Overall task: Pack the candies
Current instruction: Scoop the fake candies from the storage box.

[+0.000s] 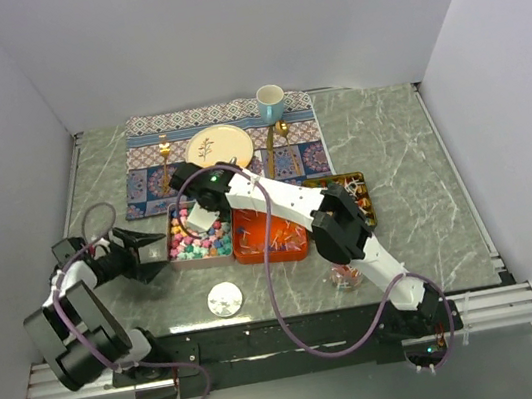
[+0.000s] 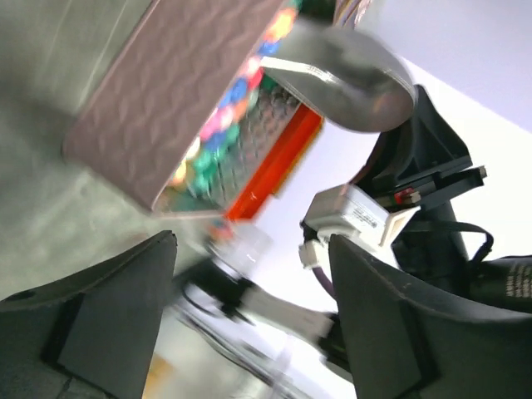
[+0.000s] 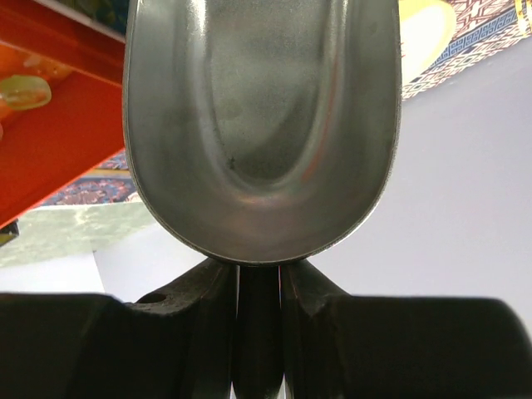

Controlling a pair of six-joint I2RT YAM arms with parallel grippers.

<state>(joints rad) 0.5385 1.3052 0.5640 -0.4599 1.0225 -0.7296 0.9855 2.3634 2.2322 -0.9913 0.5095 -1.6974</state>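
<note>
Pastel candies fill a brown tin at the table's left; in the left wrist view these candies show along the tin's open edge. My left gripper stands open just left of that tin, with nothing between its fingers. My right gripper is shut on the handle of a metal scoop, which hangs over the pastel candies. The scoop's bowl looks empty. An orange tin holds sweets on sticks, and a third tin holds twist-wrapped ones.
A small glass jar stands near the front under the right arm, and a white round lid lies left of it. At the back a patterned placemat carries a plate, a cup and gold cutlery.
</note>
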